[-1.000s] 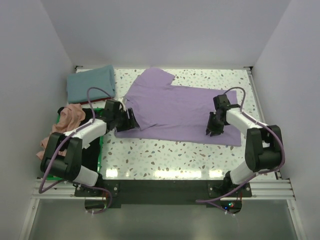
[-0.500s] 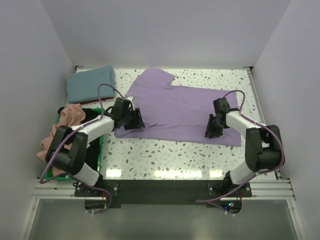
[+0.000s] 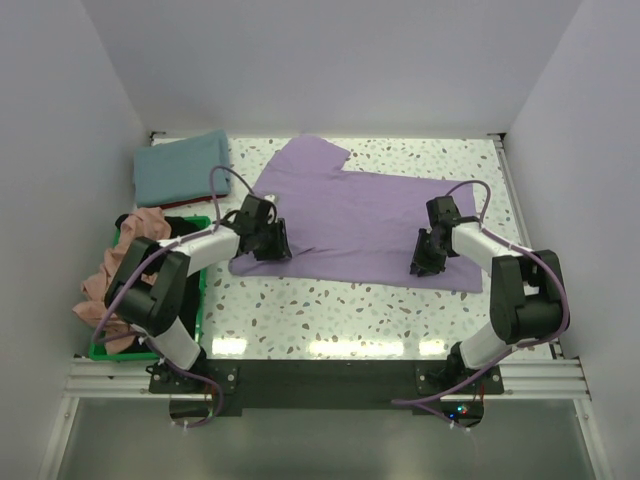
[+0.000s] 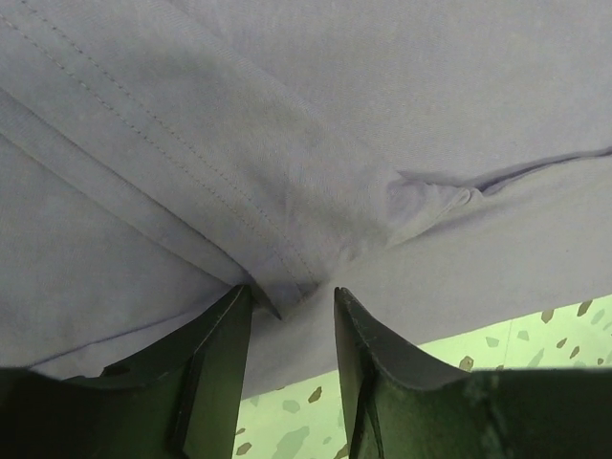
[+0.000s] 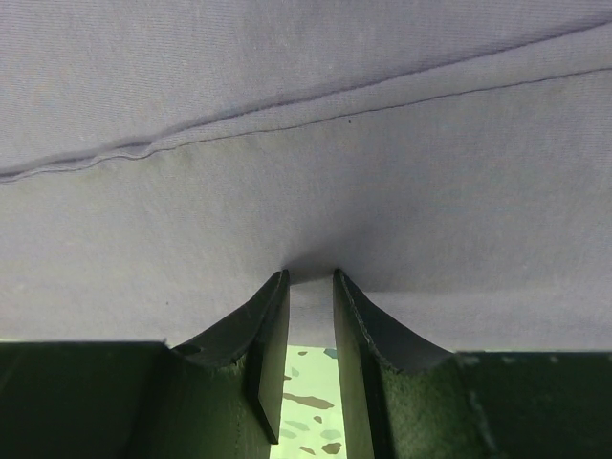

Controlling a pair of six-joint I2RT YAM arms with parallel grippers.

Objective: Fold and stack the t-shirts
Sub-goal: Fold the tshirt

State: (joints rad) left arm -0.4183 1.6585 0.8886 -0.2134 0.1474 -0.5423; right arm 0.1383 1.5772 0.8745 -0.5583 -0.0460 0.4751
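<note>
lavender t-shirt [image 3: 370, 225] flat on counter [image 3: 330, 300], left gripper [image 4: 292, 296] half open astride a stitched fold, right gripper [image 5: 309, 277] slightly open over its near edge

The top view is bright and even, lit from above. Glare streaks the near edge of the speckled white tabletop [image 3: 330, 300], and its back rim glows. Shadows under the white robot arms [image 3: 190, 252] are faint and soft. Both wrist views are dimmer: the lavender purple cloth t-shirt [image 4: 382, 115] looks greyish with sharp stitching, while the black jaws sit dark and slightly blurred.
</note>
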